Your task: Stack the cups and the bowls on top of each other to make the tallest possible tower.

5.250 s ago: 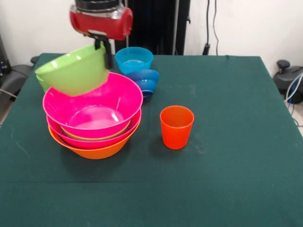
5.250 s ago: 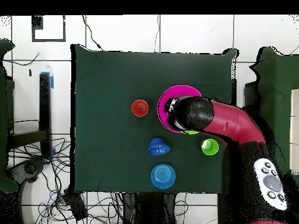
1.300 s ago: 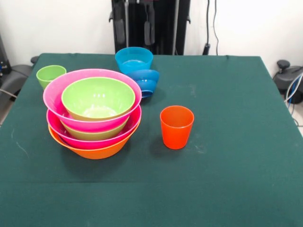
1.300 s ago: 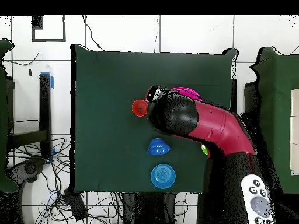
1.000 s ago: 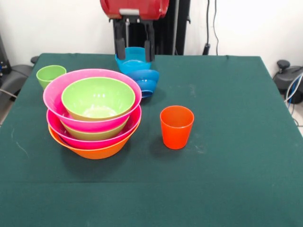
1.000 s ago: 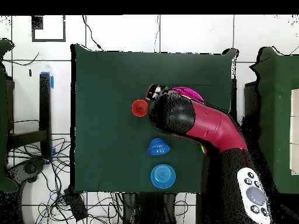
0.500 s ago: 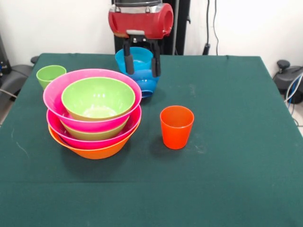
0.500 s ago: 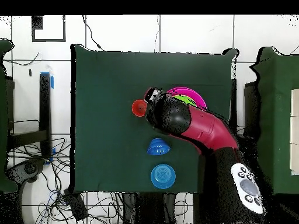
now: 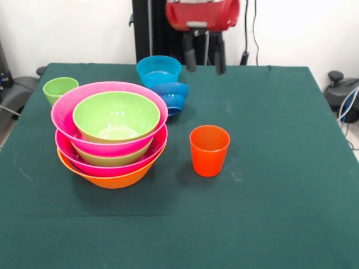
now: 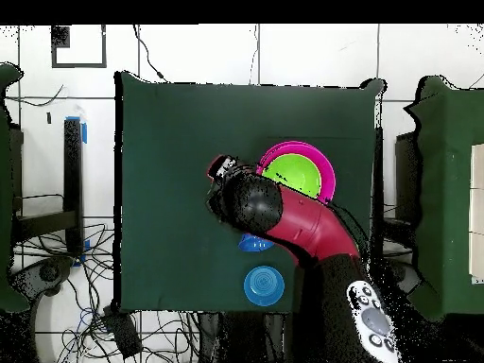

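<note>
tower [image 9: 111,137] at left, claw [image 9: 204,60] spread and empty at top centre.
orange cup [image 9: 209,150] mid-frame; two blue bowls [image 9: 162,78] behind; green cup [image 9: 59,88] far left.

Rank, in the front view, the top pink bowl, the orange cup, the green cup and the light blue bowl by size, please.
Largest to smallest as they look:
1. top pink bowl
2. light blue bowl
3. orange cup
4. green cup
The orange cup stands nearer the camera, so its lead over the green cup is unsure.

White wall [image 9: 67,28], green-clothed table [image 9: 269,196], tiled floor [image 10: 189,52]
</note>
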Motion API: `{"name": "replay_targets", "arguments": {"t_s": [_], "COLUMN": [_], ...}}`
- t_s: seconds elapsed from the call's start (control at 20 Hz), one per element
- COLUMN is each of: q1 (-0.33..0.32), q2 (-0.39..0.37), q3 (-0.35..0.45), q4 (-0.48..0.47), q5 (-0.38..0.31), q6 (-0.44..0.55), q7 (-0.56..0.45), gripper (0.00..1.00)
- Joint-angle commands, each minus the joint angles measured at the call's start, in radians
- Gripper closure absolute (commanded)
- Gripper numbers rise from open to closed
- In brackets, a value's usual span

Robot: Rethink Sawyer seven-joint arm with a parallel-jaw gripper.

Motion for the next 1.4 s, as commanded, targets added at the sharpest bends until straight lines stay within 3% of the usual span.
{"name": "replay_targets", "arguments": {"t_s": [0.05, 0.35, 0.6, 0.85, 1.05, 1.4], "q1": [-0.005, -0.074, -0.139, -0.233, -0.251, -0.224], "q2": [-0.088, -0.126, -0.121, -0.104, -0.103, -0.059], "q3": [0.011, 0.034, 0.062, 0.125, 0.152, 0.165], "q4": [0.213, 0.321, 0.381, 0.464, 0.492, 0.519], "q5": [0.05, 0.031, -0.025, -0.124, -0.174, -0.233], "q6": [0.029, -0.022, -0.089, -0.185, -0.225, -0.307], "q7": [0.165, 0.104, 0.056, -0.002, 0.016, 0.085], "gripper": [0.0, 0.0, 0.0, 0.0, 0.0, 0.0]}}
